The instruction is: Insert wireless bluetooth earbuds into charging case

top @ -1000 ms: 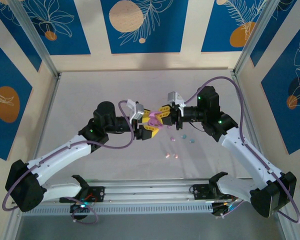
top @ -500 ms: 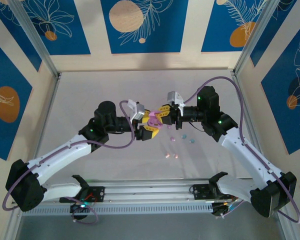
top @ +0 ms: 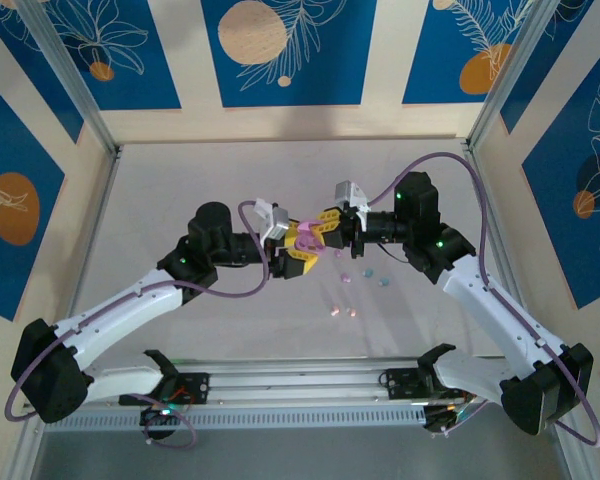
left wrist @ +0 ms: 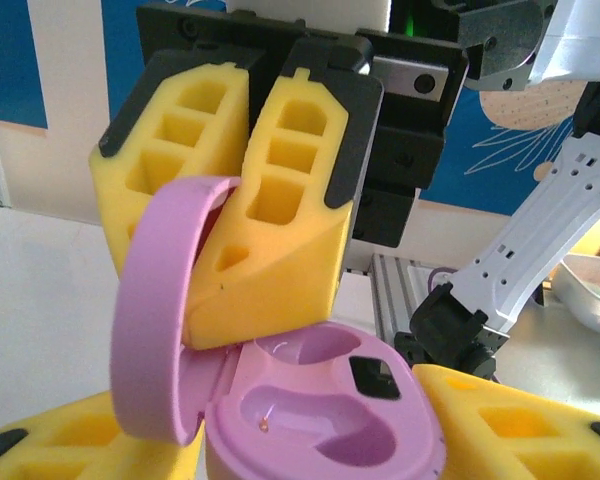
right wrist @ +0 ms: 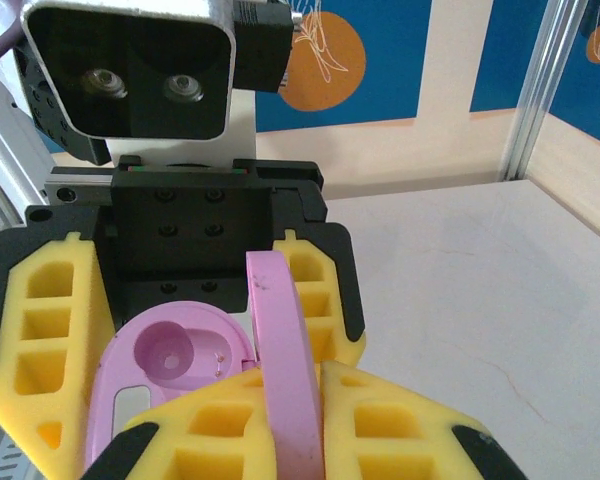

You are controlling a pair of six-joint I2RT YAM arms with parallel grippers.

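The pink charging case [top: 308, 232] hangs above the table's middle between both grippers. My left gripper [left wrist: 310, 445] is shut on its base [left wrist: 325, 410], one yellow finger on each side. Both sockets in the base are empty. The lid [right wrist: 285, 370] stands up, hinged open, and my right gripper [right wrist: 300, 420] is shut on it, pinching its edge. From above, the left gripper [top: 296, 248] and right gripper [top: 323, 227] meet tip to tip. The earbuds lie on the table nearer the arm bases: two purplish-pink, two light blue [top: 384, 282] and two peach-pink [top: 334, 313].
The white table [top: 180, 190] is walled by aluminium posts and blue patterned panels. A metal rail [top: 300, 385] with the arm bases runs along the near edge. Purple cables [top: 450, 165] loop off both arms.
The right gripper has stayed in place with the lid. The case stays held between both grippers and the earbuds have not moved.
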